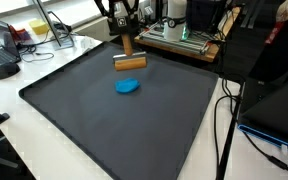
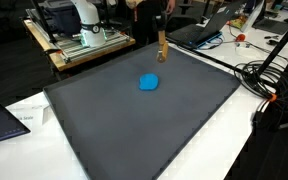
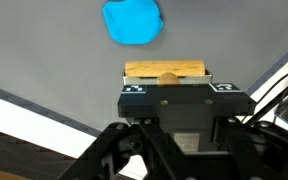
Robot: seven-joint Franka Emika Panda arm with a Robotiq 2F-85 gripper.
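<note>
Over the dark mat [image 1: 134,130], I have the gripper [image 3: 179,90] clamped on the wooden roller [image 3: 164,68], its long axis level, running side to side in the wrist view.

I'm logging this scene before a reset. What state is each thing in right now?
end effector: shut, gripping the wooden roller by its upright stem.
wooden roller: held, lying level well above the mat, not touching it.
blue object: lying loose on the mat, apart from the roller.
dark mat: spread flat.
</note>
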